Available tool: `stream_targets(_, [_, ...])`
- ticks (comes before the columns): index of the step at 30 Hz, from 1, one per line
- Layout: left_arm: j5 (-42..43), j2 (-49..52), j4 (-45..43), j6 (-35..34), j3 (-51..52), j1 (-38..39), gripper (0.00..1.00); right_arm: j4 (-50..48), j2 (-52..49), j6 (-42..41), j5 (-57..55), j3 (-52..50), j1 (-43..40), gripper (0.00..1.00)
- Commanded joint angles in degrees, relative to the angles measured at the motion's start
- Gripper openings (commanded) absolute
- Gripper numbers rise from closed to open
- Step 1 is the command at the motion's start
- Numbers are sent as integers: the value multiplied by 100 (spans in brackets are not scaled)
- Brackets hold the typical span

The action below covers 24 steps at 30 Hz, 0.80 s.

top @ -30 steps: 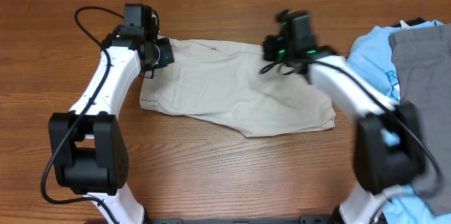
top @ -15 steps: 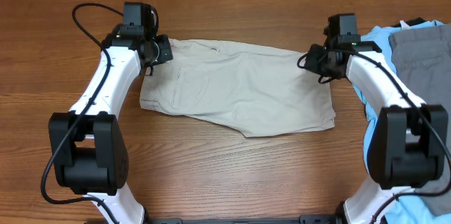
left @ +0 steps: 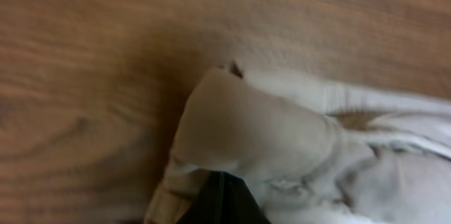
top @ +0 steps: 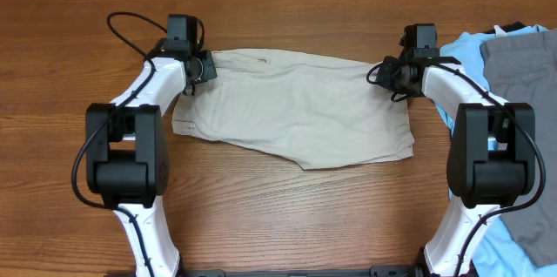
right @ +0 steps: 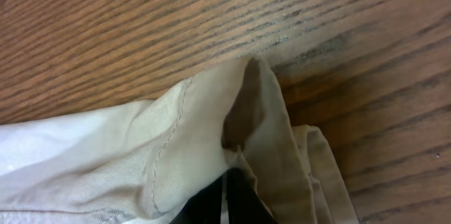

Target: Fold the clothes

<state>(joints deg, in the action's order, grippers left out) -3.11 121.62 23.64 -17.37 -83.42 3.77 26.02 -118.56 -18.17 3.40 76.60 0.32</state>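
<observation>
The light beige khaki cotton shorts (top: 296,111) lie spread flat at the middle of the brown wood-grain table (top: 261,216), their long axis running from 9 o'clock to 3 o'clock in the overhead view. The left gripper (top: 202,68) sits on the far corner at the 9 o'clock end and the right gripper (top: 387,75) on the far corner at the 3 o'clock end. Each wrist view shows a peak of cloth bunched up over closed dark fingertips, so both look clenched on a corner of the shorts. From either gripper the rest of the cloth lies toward 6 o'clock, and each arm is equally near its own end. The likely move is letting go of the corners. A light blue printed T-shirt (top: 461,59) and a plain grey garment (top: 522,77) lie beyond the 3 o'clock end.
</observation>
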Motion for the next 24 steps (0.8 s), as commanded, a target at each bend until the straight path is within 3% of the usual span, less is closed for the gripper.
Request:
stream_targets(1, [-713, 90, -442, -66, 44, -118, 4, 42, -160, 22, -518, -9, -9, 13])
stream_targets(8, [267, -42, -901, 234, -94, -160, 5, 210, -142, 46, -518, 0, -7, 19])
stream_targets(14, [509, -1147, -212, 293, -828, -151, 15, 452, 299, 195, -446, 330, -7, 32])
stream_targets(17, [505, -1928, 737, 190, -1215, -173, 34, 791, 763, 197, -195, 560, -7, 44])
stream_targets(20, [505, -2579, 1888, 195, -1436, -229, 60, 1397, 1276, 197, 208, 743, 7, 49])
stream_targets(24, [509, -3158, 3283, 223, -1436, -328, 69, 2354, 1851, 216, 1167, 824, 83, 52])
